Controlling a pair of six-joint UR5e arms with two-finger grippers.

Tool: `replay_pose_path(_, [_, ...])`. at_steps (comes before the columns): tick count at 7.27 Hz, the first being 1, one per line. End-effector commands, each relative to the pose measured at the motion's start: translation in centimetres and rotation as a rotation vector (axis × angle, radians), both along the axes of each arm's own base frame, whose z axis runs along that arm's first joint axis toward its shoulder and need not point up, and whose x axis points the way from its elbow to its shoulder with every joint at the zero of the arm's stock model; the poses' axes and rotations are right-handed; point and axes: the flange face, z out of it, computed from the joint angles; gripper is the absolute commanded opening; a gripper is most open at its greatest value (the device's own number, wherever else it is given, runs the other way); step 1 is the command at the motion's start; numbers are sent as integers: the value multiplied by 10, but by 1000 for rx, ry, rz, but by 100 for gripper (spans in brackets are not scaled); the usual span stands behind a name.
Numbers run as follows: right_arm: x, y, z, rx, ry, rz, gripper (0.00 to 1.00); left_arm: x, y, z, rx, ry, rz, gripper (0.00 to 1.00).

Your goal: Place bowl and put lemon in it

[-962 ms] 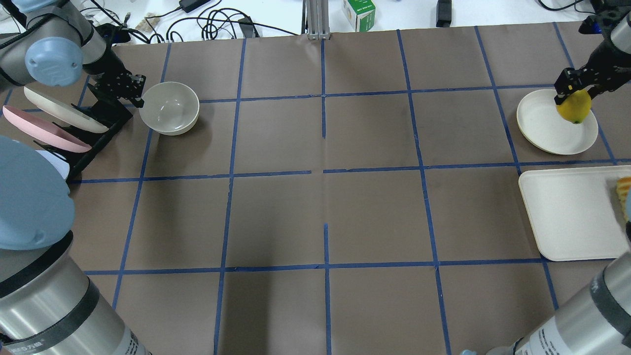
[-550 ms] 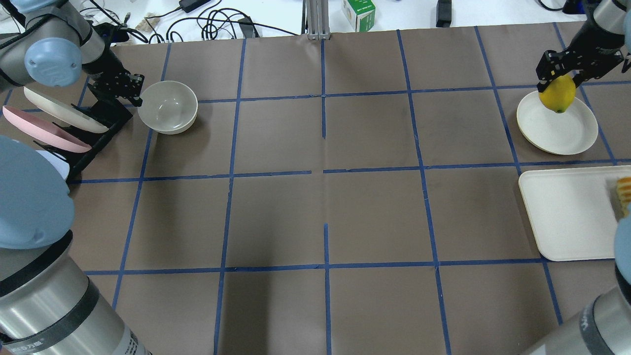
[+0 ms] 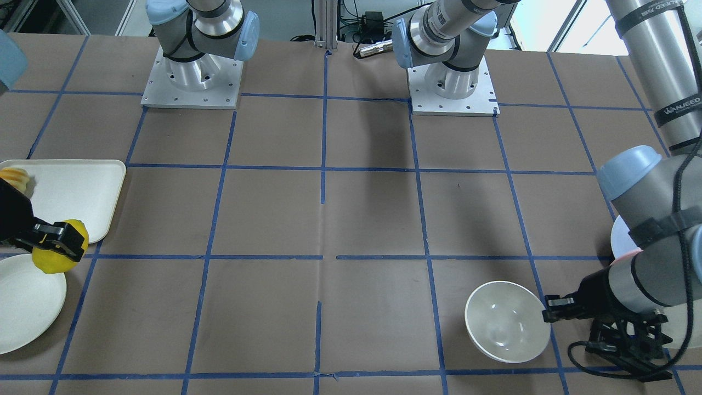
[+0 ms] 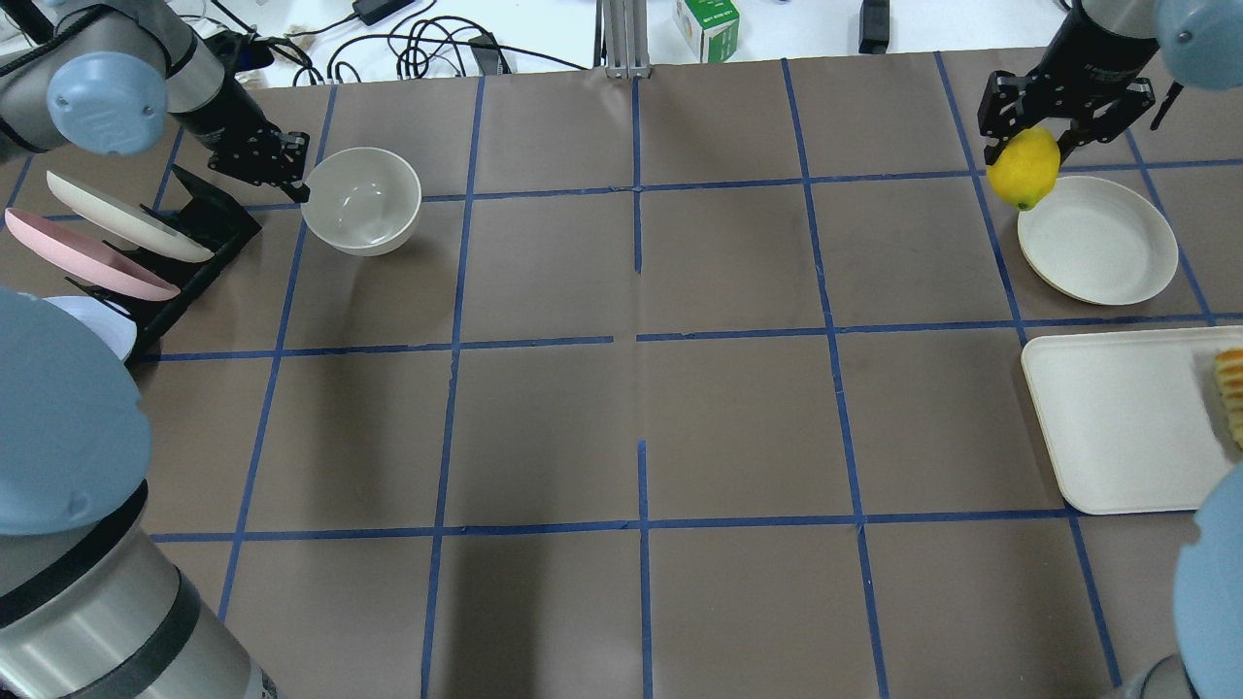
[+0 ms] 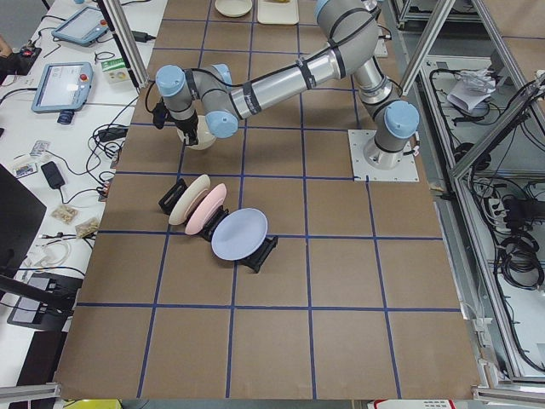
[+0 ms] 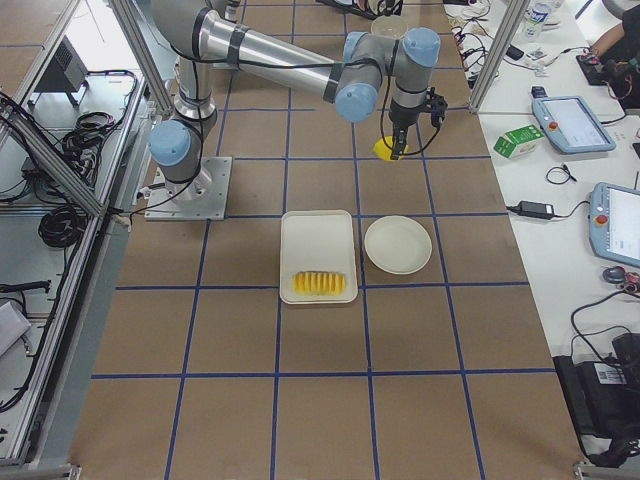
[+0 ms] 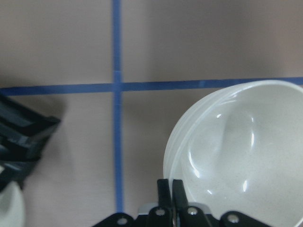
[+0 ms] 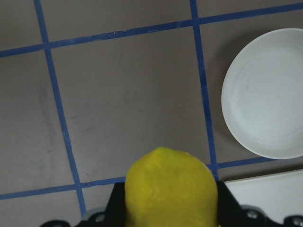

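The cream-white bowl (image 4: 361, 201) hangs upright at the table's far left, gripped at its rim by my left gripper (image 4: 303, 186), which is shut on it. It also shows in the front view (image 3: 507, 321) and the left wrist view (image 7: 241, 151). My right gripper (image 4: 1029, 146) is shut on the yellow lemon (image 4: 1024, 169) and holds it in the air just left of the flat plate (image 4: 1097, 240). The lemon also shows in the front view (image 3: 54, 253) and the right wrist view (image 8: 170, 191).
A black rack (image 4: 184, 243) with cream, pink and blue plates stands at the left edge. A rectangular cream tray (image 4: 1117, 417) with a ridged yellow-orange food item (image 4: 1231, 393) lies at the right. Cables and a small box (image 4: 707, 24) lie beyond the far edge.
My right gripper has carried the lemon up and left, off the flat plate. My left gripper has moved the bowl right and slightly farther from the rack.
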Motion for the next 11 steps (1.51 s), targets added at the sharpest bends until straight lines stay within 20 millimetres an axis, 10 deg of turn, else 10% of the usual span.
replay_pose_path(1, [39,4,10,-11,0,-32,0,-118,27,-5,60,86,1,0])
replay_pose_path(3, [63,7,13,-14,-2,-42,0,-203,56,8,99,136,67,0])
replay_pose_path(5, [105,14,17,-10,-7,-88,0,-272,109,-25,121,116,134,0])
replay_pose_path(9, [157,24,6,15,-26,-114,0,-309,148,-47,96,102,133,0])
replay_pose_path(11, [188,27,0,14,-26,-71,0,-301,145,-28,55,59,138,88])
